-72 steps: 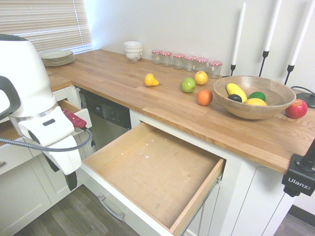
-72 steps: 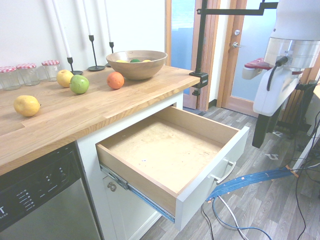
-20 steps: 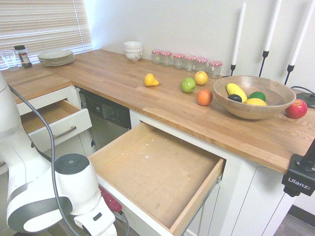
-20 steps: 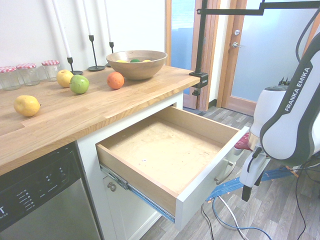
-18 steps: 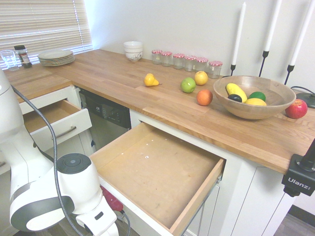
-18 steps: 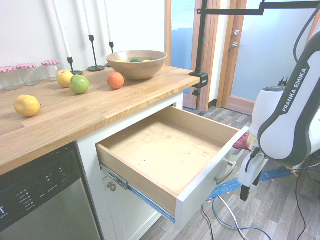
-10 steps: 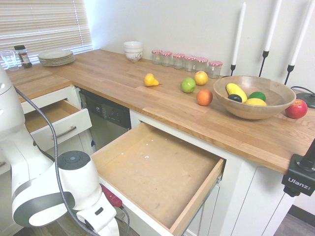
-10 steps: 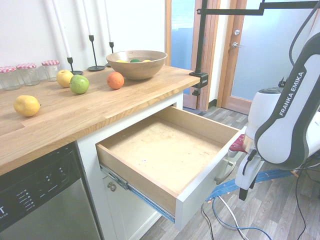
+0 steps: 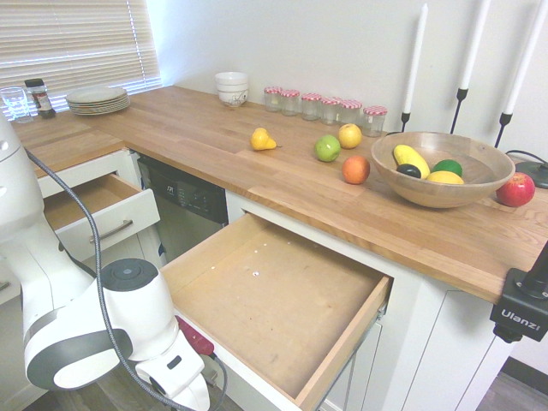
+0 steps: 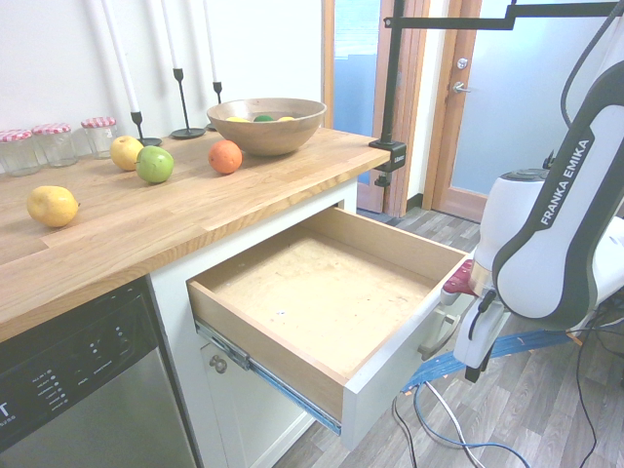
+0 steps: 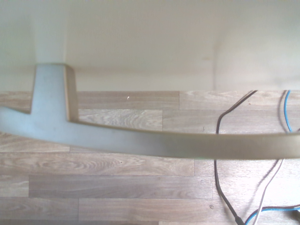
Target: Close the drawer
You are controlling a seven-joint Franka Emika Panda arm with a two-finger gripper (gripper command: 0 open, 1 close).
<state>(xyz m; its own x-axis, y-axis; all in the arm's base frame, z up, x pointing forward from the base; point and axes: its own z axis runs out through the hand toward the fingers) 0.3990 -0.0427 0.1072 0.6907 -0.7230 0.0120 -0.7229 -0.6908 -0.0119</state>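
The drawer (image 9: 274, 295) stands pulled far out under the wooden counter, its light-brown bottom (image 10: 327, 292) bare. In the second exterior view its white front panel (image 10: 390, 375) faces the arm. My gripper (image 10: 447, 304) is a short way out from that front, near the metal bar handle (image 10: 430, 341). The wrist view shows the handle (image 11: 140, 140) from very close, running across the picture below the white panel (image 11: 140, 37). In the first exterior view the hand (image 9: 199, 341) sits low at the drawer's front, mostly hidden by the arm.
A smaller white drawer (image 9: 98, 205) is open to the left of the dishwasher (image 9: 184, 201). The counter (image 9: 257, 171) carries loose fruit, a wooden fruit bowl (image 9: 441, 167), jars, bowls and plates. Cables lie on the floor (image 10: 468, 429) below the arm.
The arm has shifted a little closer to the drawer front, bringing the hand down near the handle. The drawer itself has not visibly moved.
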